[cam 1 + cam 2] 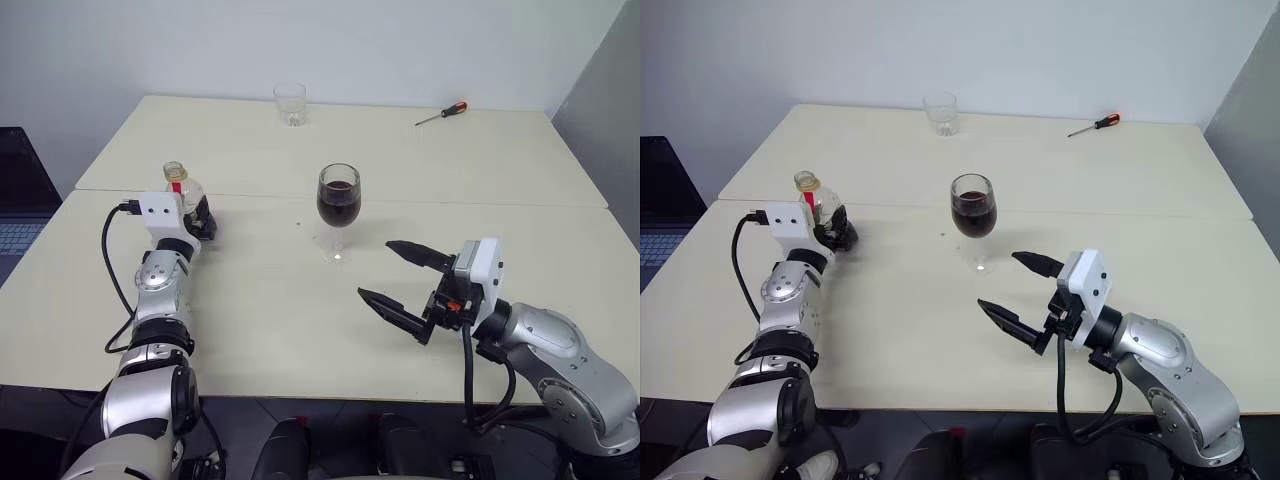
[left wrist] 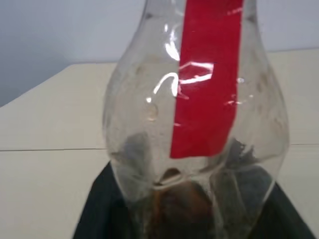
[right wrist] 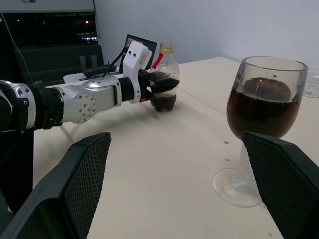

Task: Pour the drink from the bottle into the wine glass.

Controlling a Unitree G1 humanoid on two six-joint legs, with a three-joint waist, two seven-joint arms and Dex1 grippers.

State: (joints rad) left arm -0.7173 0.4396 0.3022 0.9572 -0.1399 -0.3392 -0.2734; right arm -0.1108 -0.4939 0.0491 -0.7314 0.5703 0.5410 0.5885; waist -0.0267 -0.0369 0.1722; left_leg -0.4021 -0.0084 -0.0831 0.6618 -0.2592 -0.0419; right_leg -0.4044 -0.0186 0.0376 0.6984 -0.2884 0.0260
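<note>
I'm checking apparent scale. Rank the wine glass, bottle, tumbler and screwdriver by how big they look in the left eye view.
1. Wine glass.
2. Bottle, partly hidden by the left gripper.
3. Tumbler, farther back, so it looks smaller than it is.
4. Screwdriver, also far.

Table (image 1: 260, 330): bottle (image 1: 178, 185), wine glass (image 1: 338, 200), tumbler (image 1: 290, 104), screwdriver (image 1: 441, 113).
</note>
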